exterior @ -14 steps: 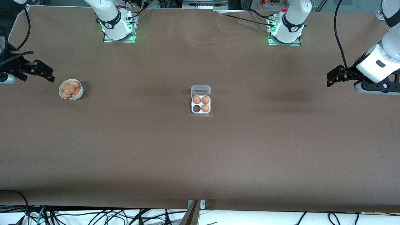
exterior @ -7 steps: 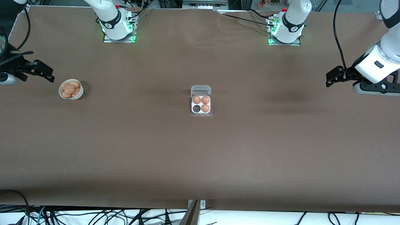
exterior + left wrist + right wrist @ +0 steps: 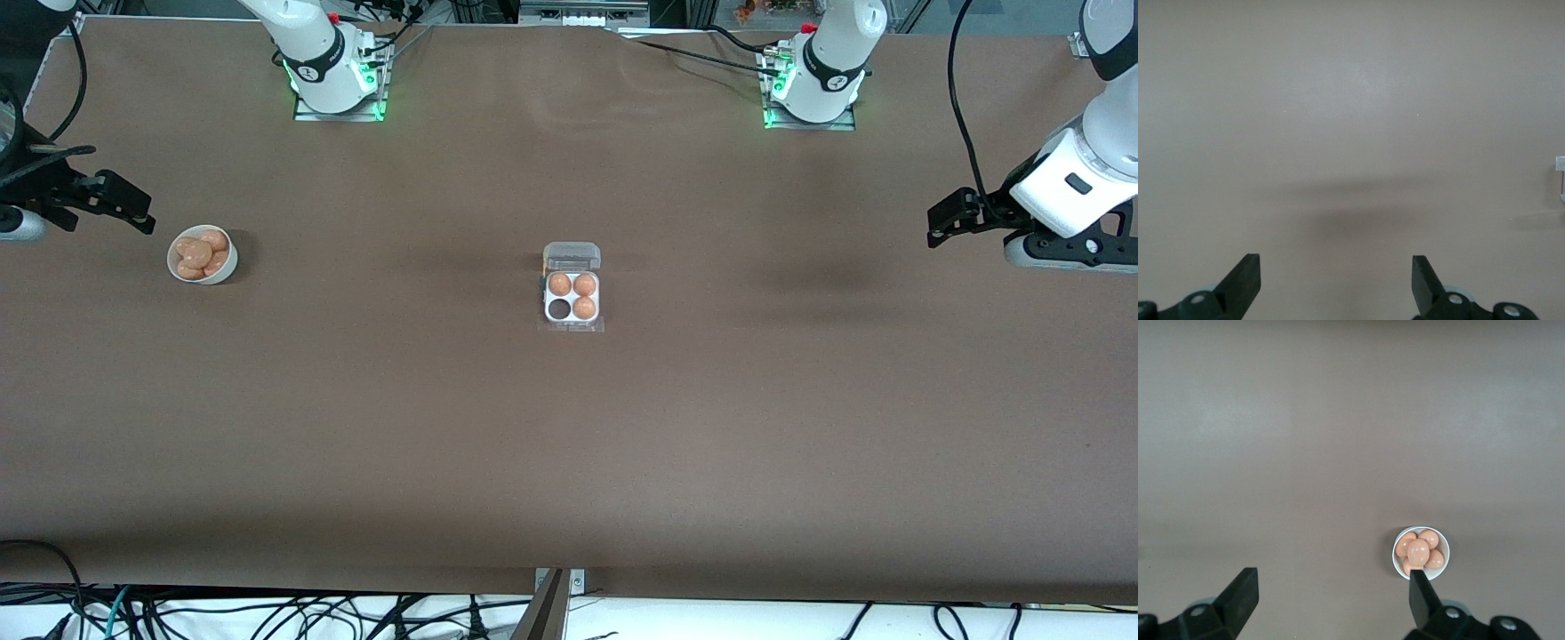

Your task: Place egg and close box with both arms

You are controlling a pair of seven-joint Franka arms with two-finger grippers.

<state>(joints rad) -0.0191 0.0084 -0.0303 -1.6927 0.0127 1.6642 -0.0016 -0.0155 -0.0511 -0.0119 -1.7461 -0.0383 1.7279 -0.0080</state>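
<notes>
The box (image 3: pixel 547 296) sits mid-table, a white four-cell tray with its clear lid (image 3: pixel 572 257) folded back open. It holds three orange-brown eggs (image 3: pixel 584 284), and the cell (image 3: pixel 559 308) nearest the front camera toward the right arm's end is empty. More eggs (image 3: pixel 197 254) lie in a white bowl (image 3: pixel 230 266) toward the right arm's end; I cannot tell which is the task's egg. My right gripper (image 3: pixel 142 218) hangs open and empty over the table beside that bowl; in the right wrist view the eggs (image 3: pixel 1418 551) show by one fingertip (image 3: pixel 1418 587). My left gripper (image 3: pixel 938 229) hangs open and empty at the left arm's end.
Both arm bases (image 3: pixel 336 84) (image 3: pixel 813 93) stand along the table's edge farthest from the front camera. Black cables trail at both ends of the table. The left wrist view shows bare brown table between the open fingers (image 3: pixel 1245 273).
The left arm has hardly moved. The right arm, box and bowl have not moved.
</notes>
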